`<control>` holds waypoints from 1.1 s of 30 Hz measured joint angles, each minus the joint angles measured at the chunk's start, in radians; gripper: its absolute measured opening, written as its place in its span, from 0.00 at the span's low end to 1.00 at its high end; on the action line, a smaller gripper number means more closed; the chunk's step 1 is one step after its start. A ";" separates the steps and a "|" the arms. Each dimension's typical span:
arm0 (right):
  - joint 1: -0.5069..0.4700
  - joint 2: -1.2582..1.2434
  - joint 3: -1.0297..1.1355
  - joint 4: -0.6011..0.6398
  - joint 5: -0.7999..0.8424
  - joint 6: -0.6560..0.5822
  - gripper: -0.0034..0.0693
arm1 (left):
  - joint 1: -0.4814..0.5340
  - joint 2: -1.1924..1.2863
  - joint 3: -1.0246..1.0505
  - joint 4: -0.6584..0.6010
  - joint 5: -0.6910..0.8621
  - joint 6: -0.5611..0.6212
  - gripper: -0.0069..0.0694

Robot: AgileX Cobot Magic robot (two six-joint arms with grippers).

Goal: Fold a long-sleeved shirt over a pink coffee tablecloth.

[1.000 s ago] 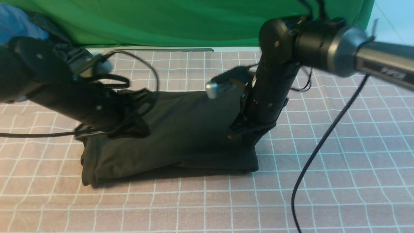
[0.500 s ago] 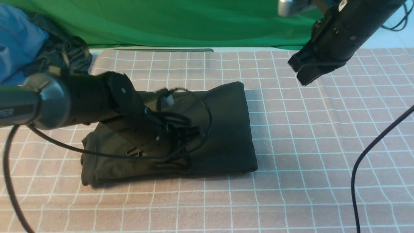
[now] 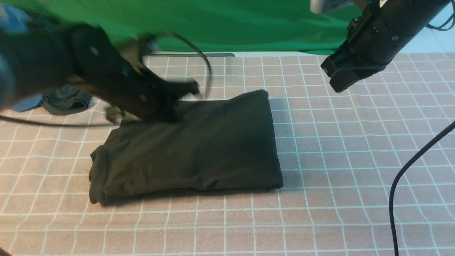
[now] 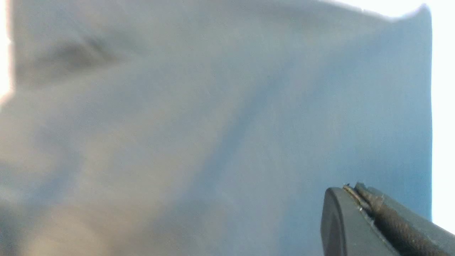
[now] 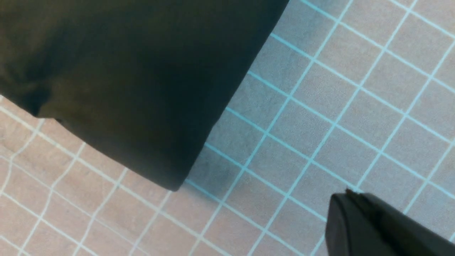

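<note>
The long-sleeved shirt [image 3: 192, 149] lies folded into a black rectangle in the middle of the pink coffee tablecloth [image 3: 355, 149]; its print is hidden. My left arm [image 3: 117, 81] is a motion blur over the shirt's far left corner, and its fingers cannot be picked out in the front view. In the left wrist view my left gripper [image 4: 350, 188] is shut and empty over a blurred grey-blue cloth surface. My right gripper [image 3: 341, 76] hangs shut and empty, raised to the right of the shirt. The right wrist view shows my right gripper [image 5: 346, 193] above the tablecloth [image 5: 320, 106], apart from the shirt's edge [image 5: 135, 89].
A small dark grey-green garment [image 3: 65, 101] and a blue garment [image 3: 26, 103] lie at the far left. A bright green cloth [image 3: 220, 25] hangs along the back. A black cable [image 3: 408, 170] from the right arm dangles over the cloth's right side.
Both arms have come off the shirt. The right arm rose up and to the right first; the left arm then swung from over the shirt toward the far left. The shirt stays folded.
</note>
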 joint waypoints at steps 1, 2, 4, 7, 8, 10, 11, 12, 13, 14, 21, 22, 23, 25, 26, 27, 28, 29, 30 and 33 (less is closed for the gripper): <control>0.000 0.000 0.000 0.000 0.000 0.000 0.10 | 0.036 0.002 -0.024 0.000 0.019 -0.004 0.11; 0.000 0.000 0.000 0.000 0.000 0.000 0.10 | 0.036 0.003 -0.024 0.000 0.025 -0.004 0.11; 0.000 0.000 0.000 0.000 0.000 0.000 0.10 | 0.120 0.031 -0.073 0.000 0.106 -0.010 0.11; 0.000 0.000 0.000 0.001 0.000 0.000 0.10 | 0.202 0.087 -0.105 0.012 0.161 -0.008 0.11; 0.000 0.000 0.000 0.001 0.000 0.000 0.10 | 0.205 0.087 -0.106 0.012 0.162 -0.008 0.11; 0.000 0.000 0.000 0.001 0.000 0.000 0.10 | 0.227 0.129 -0.107 0.060 0.168 0.011 0.12; 0.000 0.000 0.000 0.001 0.000 0.000 0.10 | 0.231 0.144 -0.107 0.081 0.172 0.016 0.14; 0.000 0.000 0.000 0.001 0.000 0.000 0.10 | 0.232 0.165 -0.107 0.110 0.175 0.021 0.16; 0.000 0.000 0.000 0.001 0.000 0.000 0.10 | 0.233 0.182 -0.107 0.132 0.173 0.025 0.20; 0.000 0.000 0.000 0.000 0.000 0.000 0.10 | 0.233 0.198 -0.107 0.143 0.166 0.027 0.23; 0.000 0.000 0.000 0.001 0.000 -0.002 0.10 | 0.233 0.278 -0.107 0.165 0.092 0.034 0.54; 0.000 0.000 0.000 0.001 0.000 -0.002 0.10 | 0.233 0.289 -0.107 0.165 0.081 0.042 0.58; 0.000 0.000 0.000 0.001 -0.001 -0.002 0.10 | 0.233 0.297 -0.107 0.165 0.069 0.053 0.63; 0.000 0.000 0.000 0.001 -0.001 -0.002 0.11 | 0.233 0.312 -0.107 0.161 0.059 0.069 0.68; 0.000 0.000 0.000 0.001 -0.002 -0.002 0.11 | 0.233 0.315 -0.107 0.158 0.059 0.079 0.69; 0.000 0.000 0.000 0.001 -0.004 -0.002 0.11 | 0.233 0.319 -0.107 0.157 0.059 0.087 0.70; 0.000 0.000 0.000 0.001 -0.005 -0.002 0.11 | 0.233 0.322 -0.107 0.154 0.059 0.092 0.70; 0.000 0.000 0.000 0.001 -0.009 -0.002 0.11 | 0.233 0.325 -0.107 0.152 0.058 0.103 0.69; 0.000 0.000 0.000 0.001 -0.011 -0.002 0.11 | 0.233 0.328 -0.107 0.152 0.050 0.115 0.67; 0.000 0.000 0.000 0.004 -0.017 -0.002 0.11 | 0.233 0.337 -0.107 0.150 0.056 0.139 0.54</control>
